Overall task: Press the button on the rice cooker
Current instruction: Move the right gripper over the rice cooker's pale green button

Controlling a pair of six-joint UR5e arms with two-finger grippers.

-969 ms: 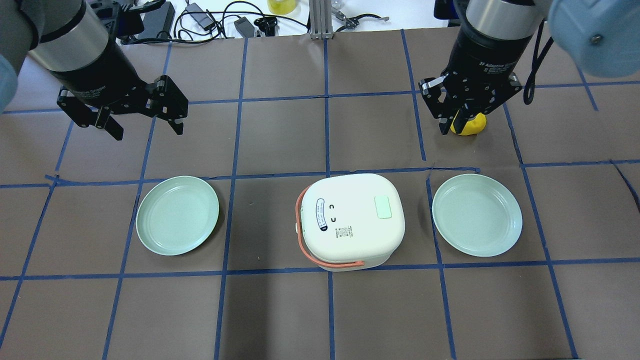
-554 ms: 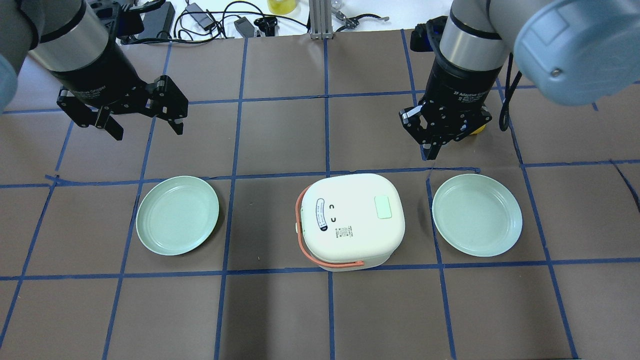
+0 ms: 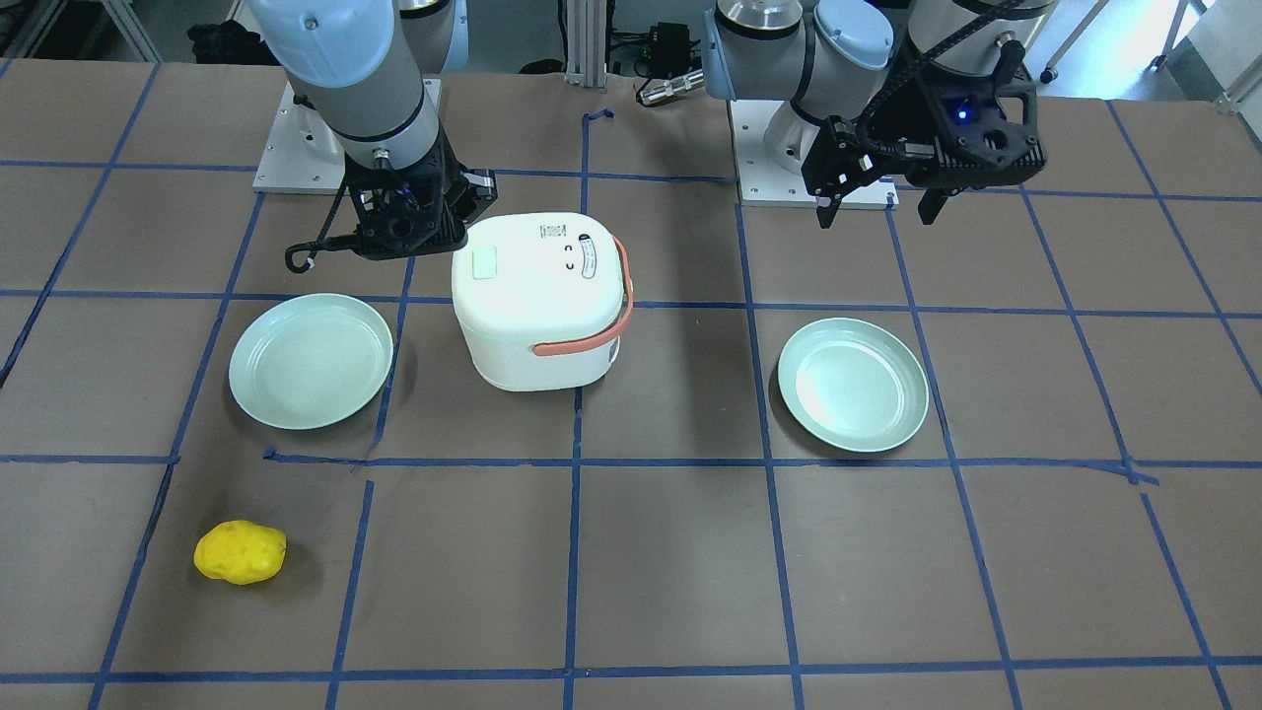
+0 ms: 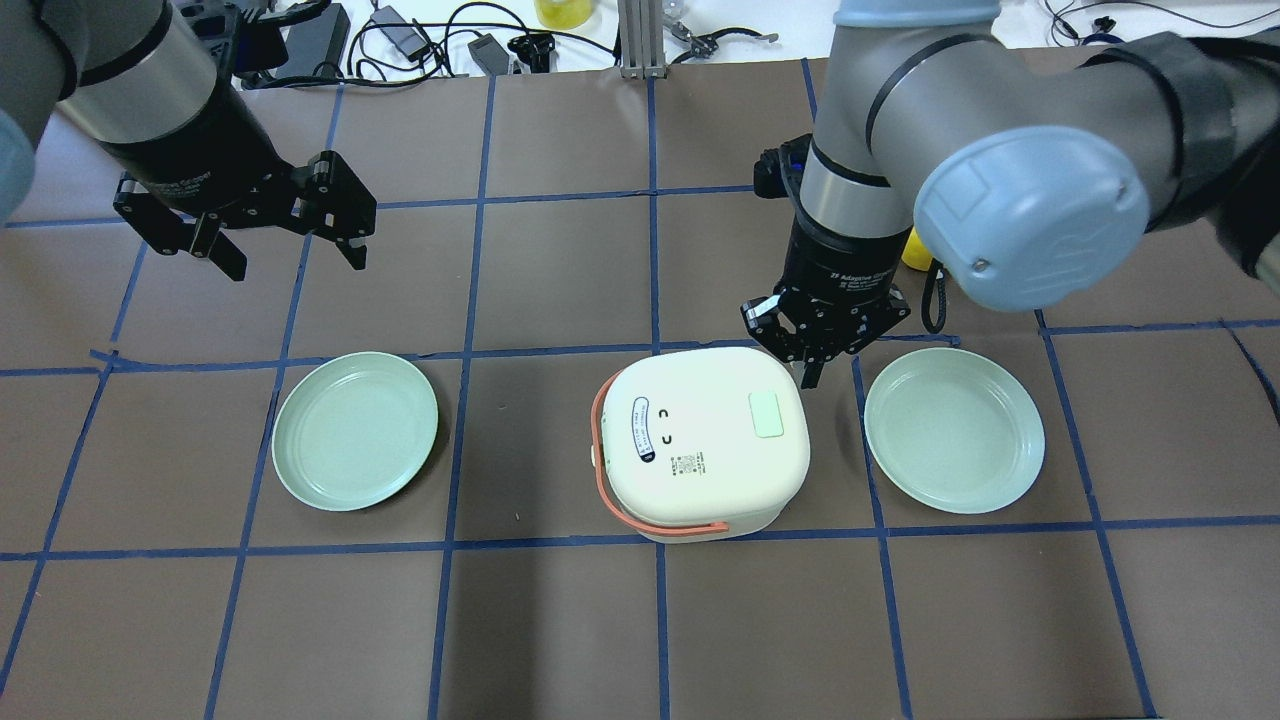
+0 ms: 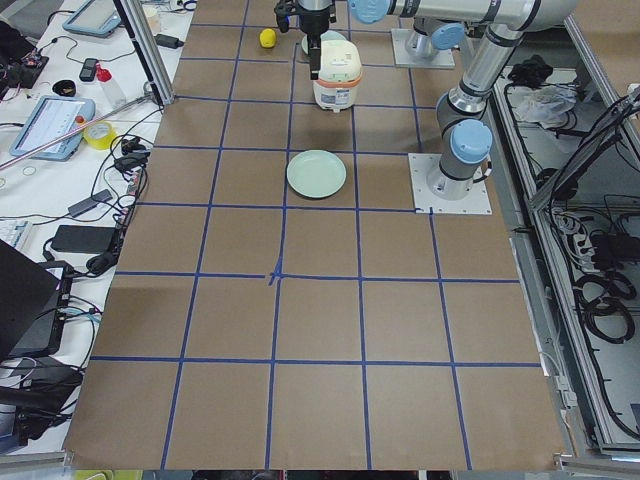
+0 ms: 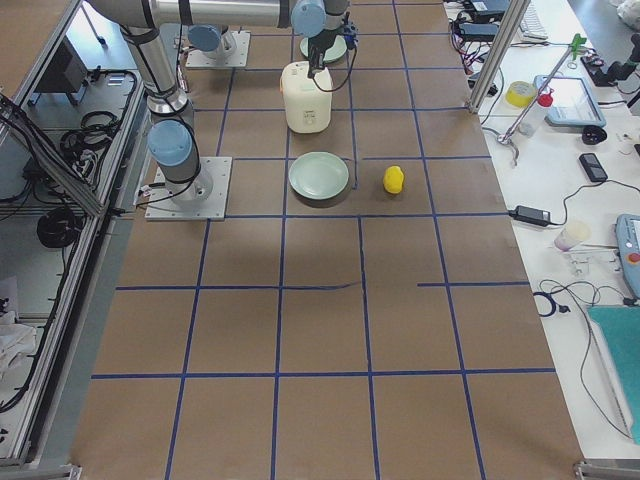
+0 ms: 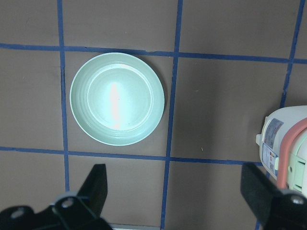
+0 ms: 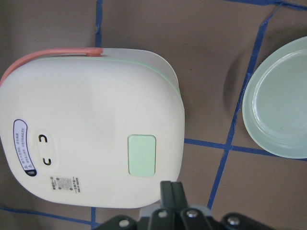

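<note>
The right gripper [image 4: 809, 372], fingers pressed together, hangs at the cooker [image 4: 700, 450] lid's far right edge; the left gripper [image 4: 297, 262] gapes wide, far left.

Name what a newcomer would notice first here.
The small white rounded rice cooker with a salmon-orange strap handle sits mid-table between a pale green round plate on the robot's left and a matching plate on its right. The right gripper, fingers pinched shut, hangs by the cooker's right side, near the pale green rectangular button on its lid.
</note>
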